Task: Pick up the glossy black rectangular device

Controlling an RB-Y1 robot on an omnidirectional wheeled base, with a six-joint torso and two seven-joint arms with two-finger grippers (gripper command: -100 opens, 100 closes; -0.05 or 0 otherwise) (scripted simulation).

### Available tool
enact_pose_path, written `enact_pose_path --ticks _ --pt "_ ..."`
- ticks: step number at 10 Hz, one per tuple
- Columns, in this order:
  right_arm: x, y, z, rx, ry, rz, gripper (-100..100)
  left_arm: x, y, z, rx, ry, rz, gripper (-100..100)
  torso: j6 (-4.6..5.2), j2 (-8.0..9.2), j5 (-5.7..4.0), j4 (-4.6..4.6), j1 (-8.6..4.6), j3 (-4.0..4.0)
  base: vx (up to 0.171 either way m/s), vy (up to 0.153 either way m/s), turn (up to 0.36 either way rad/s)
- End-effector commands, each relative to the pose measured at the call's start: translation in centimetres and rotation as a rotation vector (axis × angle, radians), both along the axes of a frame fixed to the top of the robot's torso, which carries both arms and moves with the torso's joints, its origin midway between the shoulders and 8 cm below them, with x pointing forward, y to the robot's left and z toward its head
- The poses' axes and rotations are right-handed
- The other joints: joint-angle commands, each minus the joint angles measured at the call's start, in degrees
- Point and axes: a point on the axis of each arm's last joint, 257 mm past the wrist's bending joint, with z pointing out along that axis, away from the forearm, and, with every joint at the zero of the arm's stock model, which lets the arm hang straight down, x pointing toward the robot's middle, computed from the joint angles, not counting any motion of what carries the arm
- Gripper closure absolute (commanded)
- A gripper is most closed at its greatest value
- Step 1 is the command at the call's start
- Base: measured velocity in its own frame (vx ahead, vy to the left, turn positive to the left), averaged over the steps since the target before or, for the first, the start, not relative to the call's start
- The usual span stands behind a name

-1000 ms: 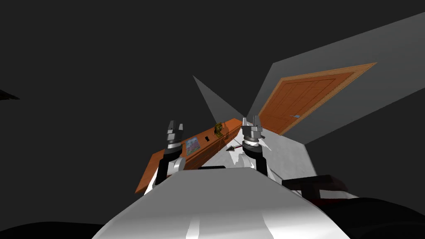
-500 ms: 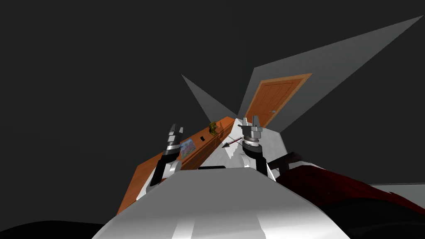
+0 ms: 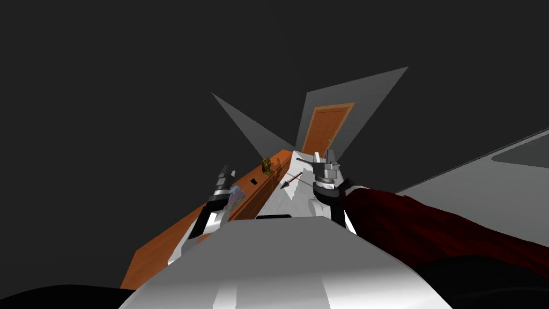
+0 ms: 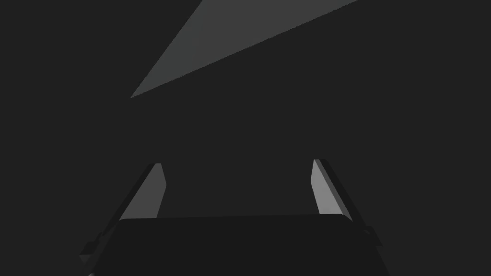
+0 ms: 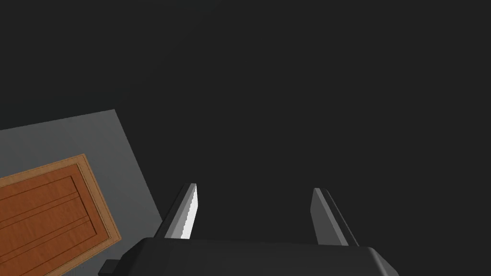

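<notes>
Our left jaws and right jaws both stand spread, holding nothing. Beside the right arm lies a dark red cover point(image 3: 429, 225). Along the long orange table point(image 3: 161, 252) on our left come a colourful flat card point(image 3: 237, 197) — partly behind the left arm — then the small black device point(image 3: 253, 182), lying flat well ahead of the jaws, then a gold figurine point(image 3: 266, 165). Farthest off is a wooden door point(image 3: 325, 129).

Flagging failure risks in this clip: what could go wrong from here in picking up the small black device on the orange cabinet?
1. The black device lies small and flat on the cabinet between a gold figurine and a colourful card; a loose reach may knock either.
2. The left gripper and right gripper are open but point away from it, so the approach may miss.
</notes>
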Motion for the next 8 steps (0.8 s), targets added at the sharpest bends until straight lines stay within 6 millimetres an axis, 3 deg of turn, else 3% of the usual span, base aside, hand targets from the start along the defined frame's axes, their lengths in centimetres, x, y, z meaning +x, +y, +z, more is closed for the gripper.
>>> enact_pose_path --ticks 1,2,4,5,6,7,8 --pt "0.0 0.0 0.0 0.0 0.0 0.0 0 0.3 1.8 -3.0 -0.024 0.089 0.015 -100 0.0 0.0 0.0 0.0 0.0 0.0 -0.008 0.016 -0.384" --pt "0.0 0.0 0.0 0.0 0.0 0.0 0 0.3 1.8 -3.0 -0.024 0.091 0.015 -100 -0.01 -0.01 0.01 0.0 0.02 -0.01 -0.003 0.015 -0.097" --pt "0.0 0.0 0.0 0.0 0.0 0.0 0 0.5 3.8 -7.1 -0.054 0.207 0.035 -100 -0.01 -0.08 0.0 -0.02 -0.01 -0.05 0.008 0.006 -0.31" --pt "0.0 0.0 0.0 0.0 0.0 0.0 0 0.5 3.9 -7.4 -0.055 0.213 0.036 -100 -0.02 -0.1 0.0 -0.02 0.0 -0.06 0.008 0.012 -0.159" --pt "0.0 0.0 0.0 0.0 0.0 0.0 0 0.5 5.0 -9.6 -0.071 0.278 0.048 -100 -0.05 -0.11 0.0 -0.02 0.0 -0.06 0.013 0.007 -0.276" --pt "0.0 0.0 0.0 0.0 0.0 0.0 0 0.4 5.0 -9.7 -0.071 0.28 0.048 -100 -0.02 -0.12 0.0 -0.03 -0.01 -0.07 0.011 0.01 -0.16" --pt "0.0 0.0 0.0 0.0 0.0 0.0 0 0.3 6.0 -12.1 -0.086 0.347 0.06 -100 -0.06 -0.12 0.0 -0.03 -0.01 -0.07 0.014 0.004 -0.296"
